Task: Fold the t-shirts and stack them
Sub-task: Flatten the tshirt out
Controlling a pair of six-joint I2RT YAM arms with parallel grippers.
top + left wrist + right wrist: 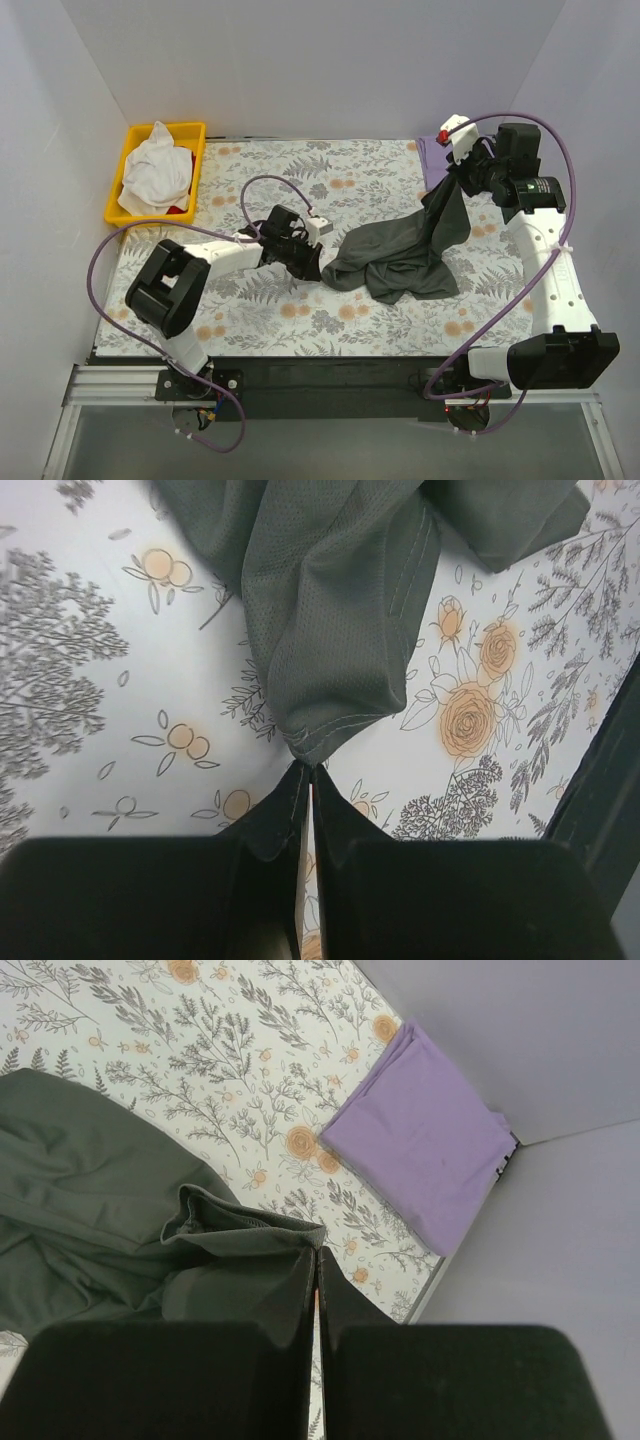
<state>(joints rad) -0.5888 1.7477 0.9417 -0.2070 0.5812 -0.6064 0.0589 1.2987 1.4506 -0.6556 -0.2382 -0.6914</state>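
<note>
Well, around the work a yellow bin (pixel 197 128) sits at the far left corner holding a crumpled white cloth (pixel 155 175), and nothing lies between it and the arms but bare floral tablecloth (pixel 260 320). The lavender t-shirt (pixel 425 1145) lies folded flat, smooth and rectangular, at the far right corner just beside the wall. The dark grey t-shirt (pixel 400 255) lies rumpled mid-table, its fine mesh weave and stitched hem plain in the left wrist view. The left gripper (pixel 308 772) has its fingers pressed together on a puckered hem corner. The right gripper (pixel 315 1252) pinches another edge, holding that side up off the table in a taut draped band.
</note>
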